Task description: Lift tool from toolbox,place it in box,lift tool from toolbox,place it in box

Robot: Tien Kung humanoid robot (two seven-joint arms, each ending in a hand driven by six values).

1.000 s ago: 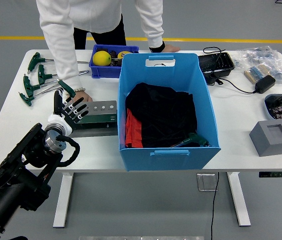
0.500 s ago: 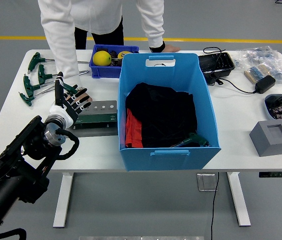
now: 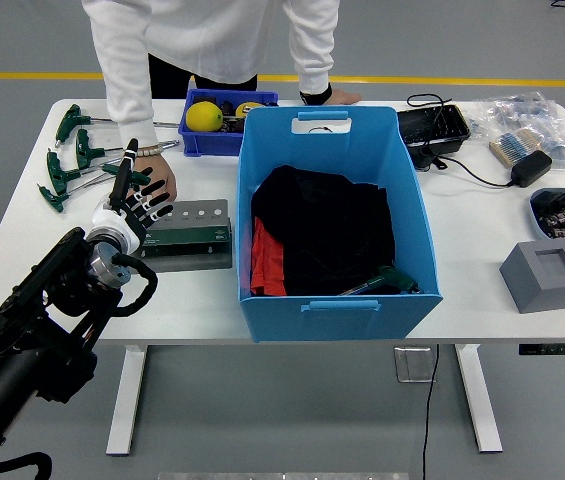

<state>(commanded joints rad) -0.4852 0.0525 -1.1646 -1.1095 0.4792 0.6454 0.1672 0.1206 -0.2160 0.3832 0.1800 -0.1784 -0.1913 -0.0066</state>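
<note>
The toolbox (image 3: pixel 190 235), a low grey and green rack, lies on the white table just left of the big blue box (image 3: pixel 332 130). My left hand (image 3: pixel 134 195) hovers over the toolbox's far left corner with fingers spread, a green T-handle tool between its thumb and fingers. A person's hand (image 3: pixel 162 187) rests on the table right behind my fingers. Several green T-handle tools (image 3: pixel 67 165) lie at the table's far left. Inside the blue box are black cloth (image 3: pixel 327 225), a red item (image 3: pixel 265 255) and a green tool (image 3: pixel 390 280). The right arm is out of view.
A small blue bin (image 3: pixel 212 140) with yellow fruit stands behind the toolbox. The person leans over the far edge, the other hand (image 3: pixel 334 97) flat on the table. Cables, a black tray (image 3: pixel 434 127), a grey block (image 3: pixel 547 275) and bagged parts lie at the right.
My left hand has moved up the picture, away from me and slightly left, from the toolbox's near left part to its far left corner. The person has shifted a little to the right.
</note>
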